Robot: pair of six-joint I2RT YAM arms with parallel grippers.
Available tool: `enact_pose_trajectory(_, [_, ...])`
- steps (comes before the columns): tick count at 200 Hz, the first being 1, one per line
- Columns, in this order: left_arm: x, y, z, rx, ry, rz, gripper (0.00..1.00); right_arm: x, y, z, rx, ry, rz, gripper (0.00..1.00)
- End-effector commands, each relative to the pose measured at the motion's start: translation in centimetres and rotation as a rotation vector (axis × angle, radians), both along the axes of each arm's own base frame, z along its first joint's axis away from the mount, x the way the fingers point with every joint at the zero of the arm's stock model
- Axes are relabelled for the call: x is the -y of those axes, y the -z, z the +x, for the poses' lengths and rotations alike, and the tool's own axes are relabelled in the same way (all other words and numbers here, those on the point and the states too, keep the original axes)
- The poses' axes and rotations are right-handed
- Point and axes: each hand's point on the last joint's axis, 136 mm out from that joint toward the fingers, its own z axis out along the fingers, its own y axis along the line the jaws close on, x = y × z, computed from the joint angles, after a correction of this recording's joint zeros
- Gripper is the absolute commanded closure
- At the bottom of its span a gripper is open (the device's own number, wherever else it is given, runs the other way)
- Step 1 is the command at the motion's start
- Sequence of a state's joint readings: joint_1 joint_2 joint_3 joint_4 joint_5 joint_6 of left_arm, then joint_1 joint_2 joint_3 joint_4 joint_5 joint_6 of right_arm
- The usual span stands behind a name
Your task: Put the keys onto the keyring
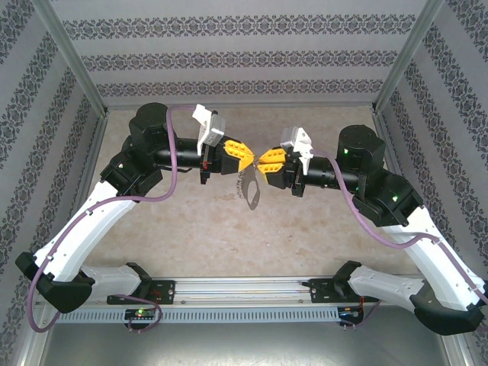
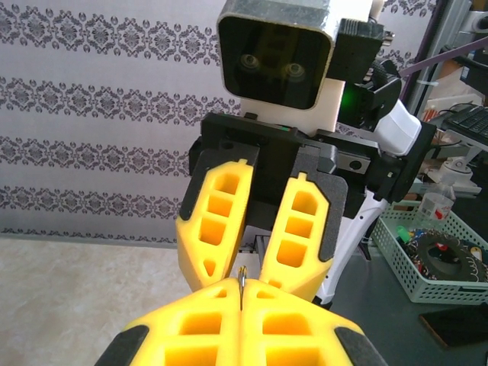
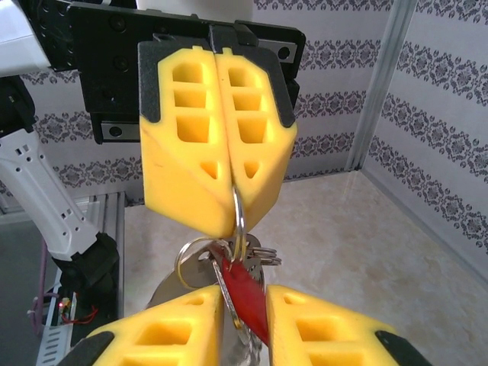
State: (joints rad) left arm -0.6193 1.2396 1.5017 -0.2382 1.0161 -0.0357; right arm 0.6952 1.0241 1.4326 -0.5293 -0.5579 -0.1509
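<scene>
The two arms are meeting in the middle, up above the table (image 1: 191, 236). The left gripper (image 3: 234, 206) is squeezing tight on a thin metal ring (image 3: 238, 225) of the keyring (image 1: 253, 191), so the whole bunch is hanging from it in the air. The right gripper (image 3: 244, 309) is facing it, very close, and its yellow fingers (image 3: 175, 335) are standing a little bit apart. The red key (image 3: 242, 293) is dangling in that gap. I cannot tell if the fingers are touching it. More small rings (image 3: 263, 253) are bunching just under the left gripper.
</scene>
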Motion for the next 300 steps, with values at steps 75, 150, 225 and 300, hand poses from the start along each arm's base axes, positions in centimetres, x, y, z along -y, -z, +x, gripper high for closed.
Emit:
enact_pose_trajectory(75, [-0.6, -2.2, -0.3, 0.065, 0.009, -0.06, 1.0, 0.4, -0.9, -0.5, 0.013, -0.008, 0.042, 0.66])
enact_pose_trajectory(150, [-0.6, -1.9, -0.1, 0.059, 0.01, -0.056, 1.0, 0.3, -2.1, -0.3, 0.035, -0.003, 0.086, 0.64])
enact_pose_trajectory(225, [-0.8, -1.7, -0.3, 0.056, 0.011, -0.062, 1.0, -0.6, -2.9, 0.2, 0.035, -0.028, 0.124, 0.71])
enact_pose_trajectory(300, [-0.7, -1.6, -0.2, 0.056, 0.012, -0.06, 1.0, -0.8, -2.2, 0.1, 0.023, -0.045, 0.092, 0.95])
